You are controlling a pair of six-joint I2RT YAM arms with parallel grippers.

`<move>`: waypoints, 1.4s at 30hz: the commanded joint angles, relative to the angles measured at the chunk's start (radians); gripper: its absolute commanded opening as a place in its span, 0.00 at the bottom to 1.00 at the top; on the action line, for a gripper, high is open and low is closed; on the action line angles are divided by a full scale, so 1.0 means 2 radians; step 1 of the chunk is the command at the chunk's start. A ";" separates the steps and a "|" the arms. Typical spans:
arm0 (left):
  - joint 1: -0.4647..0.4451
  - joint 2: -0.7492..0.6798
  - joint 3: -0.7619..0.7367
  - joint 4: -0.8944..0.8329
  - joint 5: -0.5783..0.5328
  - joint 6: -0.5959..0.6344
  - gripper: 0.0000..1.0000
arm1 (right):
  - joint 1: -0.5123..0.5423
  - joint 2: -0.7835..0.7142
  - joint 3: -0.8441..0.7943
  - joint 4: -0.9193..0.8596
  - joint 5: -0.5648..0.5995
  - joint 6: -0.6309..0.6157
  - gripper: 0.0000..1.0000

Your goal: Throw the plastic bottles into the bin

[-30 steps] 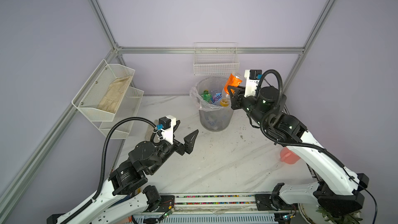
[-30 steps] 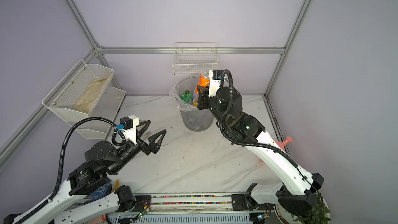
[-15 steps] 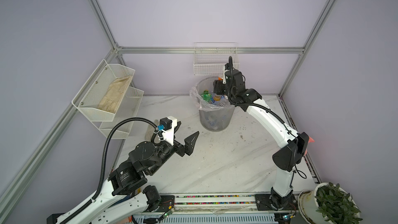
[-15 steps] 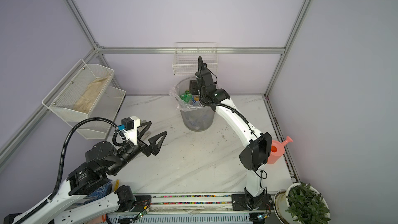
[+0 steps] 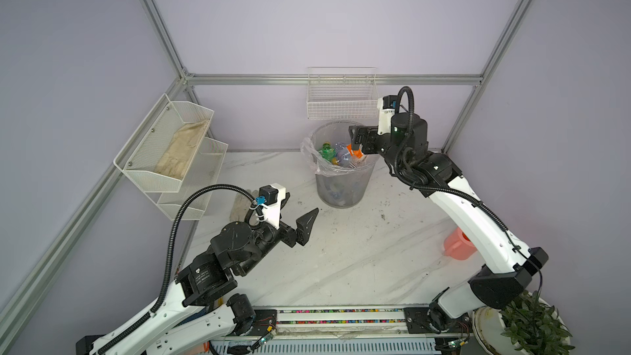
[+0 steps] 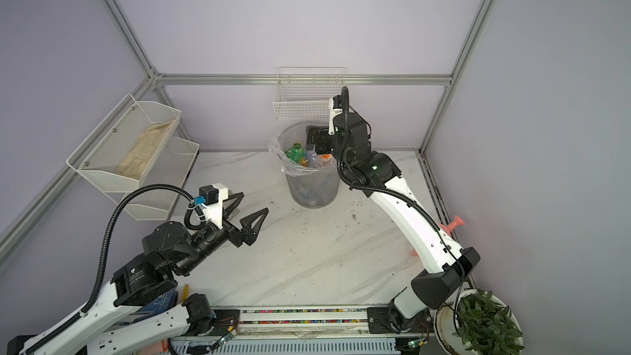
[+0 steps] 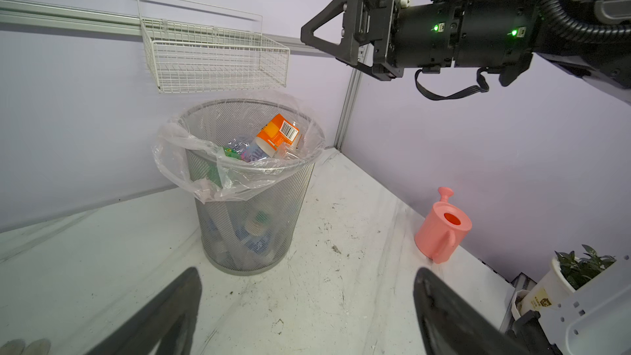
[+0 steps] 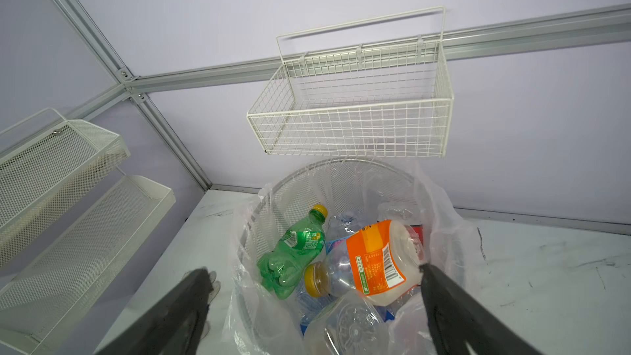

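I'm hovering R pincer (image 5: 355, 138) over the bin (image 5: 338, 186), jaws apart, empty. Orange-label bottle (image 8: 375, 261) is lying inside. L pincer (image 6: 252, 203) is gaping near the bin, empty.

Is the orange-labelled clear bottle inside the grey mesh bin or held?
Inside. The orange-labelled clear bottle lies on other bottles in the grey mesh bin; the right gripper above is open, empty.

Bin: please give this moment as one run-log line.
right jaws: open, above bin | orange-label bottle: lying on top in bin | left jaws: open, empty
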 commanded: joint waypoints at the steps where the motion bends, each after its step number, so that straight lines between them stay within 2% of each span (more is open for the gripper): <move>1: -0.004 0.002 0.027 0.003 -0.012 -0.009 0.95 | -0.002 -0.015 -0.032 0.021 0.006 -0.011 0.98; 8: -0.004 0.036 0.041 -0.007 -0.023 0.000 0.96 | -0.002 -0.065 -0.092 0.066 0.011 -0.029 0.98; 12: -0.005 0.077 0.055 -0.026 -0.029 0.007 0.98 | -0.002 -0.122 -0.167 0.136 0.021 -0.059 0.97; 16: -0.004 0.099 0.062 -0.035 -0.056 0.015 1.00 | -0.002 -0.190 -0.256 0.220 0.029 -0.084 0.98; 20: 0.010 0.107 0.065 -0.049 -0.098 0.015 1.00 | -0.002 -0.205 -0.282 0.207 0.061 -0.090 0.97; 24: 0.062 0.112 0.062 -0.070 -0.098 -0.011 1.00 | -0.002 -0.204 -0.305 0.180 0.095 -0.084 0.97; 28: 0.118 0.105 0.038 -0.073 -0.084 -0.037 1.00 | -0.002 -0.220 -0.354 0.182 0.129 -0.051 0.97; 31: 0.153 0.102 0.016 -0.070 -0.078 -0.049 1.00 | -0.002 -0.251 -0.422 0.228 0.165 -0.038 0.98; 33: 0.170 0.102 0.005 -0.073 -0.082 -0.055 1.00 | -0.002 -0.274 -0.459 0.249 0.167 -0.047 0.97; 37: 0.198 0.105 -0.018 -0.084 -0.111 -0.067 1.00 | -0.002 -0.303 -0.516 0.266 0.206 -0.056 0.97; 42: 0.225 0.097 -0.058 -0.076 -0.156 -0.070 1.00 | -0.002 -0.304 -0.563 0.266 0.270 -0.064 0.97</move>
